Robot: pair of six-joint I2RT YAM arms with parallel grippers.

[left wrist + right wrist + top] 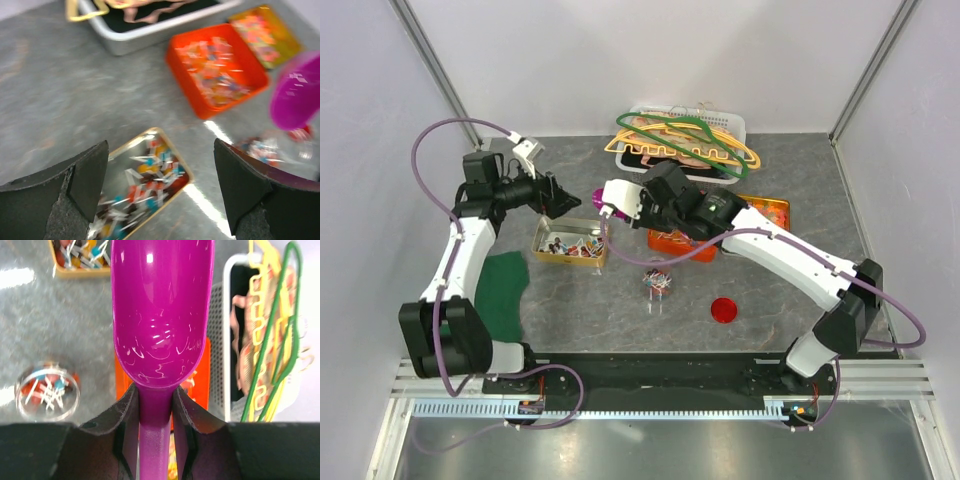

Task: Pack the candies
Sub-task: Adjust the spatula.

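The left pincer (160,157) is hanging with its jaws wide apart and nothing between them. It is hovering directly over the gold tin (176,152) of candies (142,185), which is lying left of the table's middle, probably so it can take the purple scoop from the right pincer. The right pincer (156,395) is clamping the handle of the purple scoop (162,315) and holding its bowl out near the tin's far side, seemingly readying to hand it to the left pincer. The glass jar (657,282) is standing open toward the table's near edge, with a few candies already sitting inside. Its red lid (724,310) is lying apart to the right, leaving the mouth free for pouring.
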